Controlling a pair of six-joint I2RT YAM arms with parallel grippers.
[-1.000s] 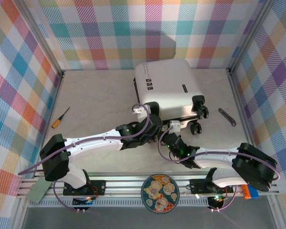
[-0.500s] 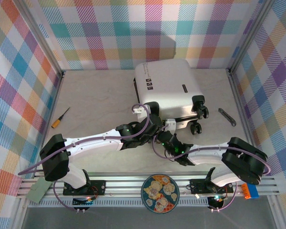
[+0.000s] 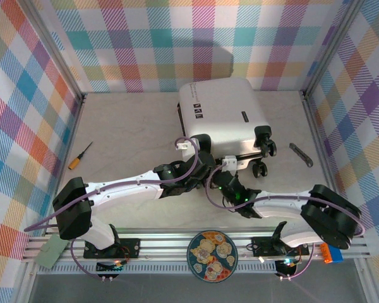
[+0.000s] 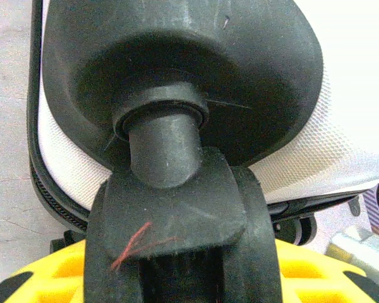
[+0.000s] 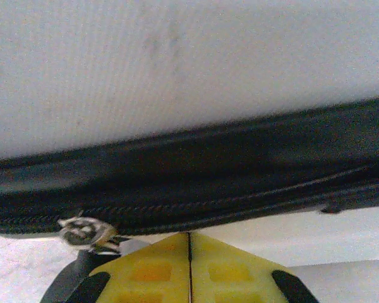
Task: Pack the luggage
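Zipping step, I judge: the luggage (image 3: 224, 117) lies closed toward the back of the desk (image 3: 126, 132). My left claw (image 4: 183, 271), half-open, clamps a wheel (image 4: 177, 208); my right claw (image 5: 189, 252) is pinched together, empty, beside the zipper pull (image 5: 82, 230), so next I'd reopen and catch it

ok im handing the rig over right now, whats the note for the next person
Left gripper: shut on a wheel at the suitcase's near corner.
Right gripper: shut, pads together just below the zipper band. The zipper pull sits beside them, apparently not between them.
Suitcase: lying flat on the table, lid closed.
Done: both arms are at the suitcase's near edge, and no packing is visible.
Left: probably regrasp the pull, unzip, open, pack.
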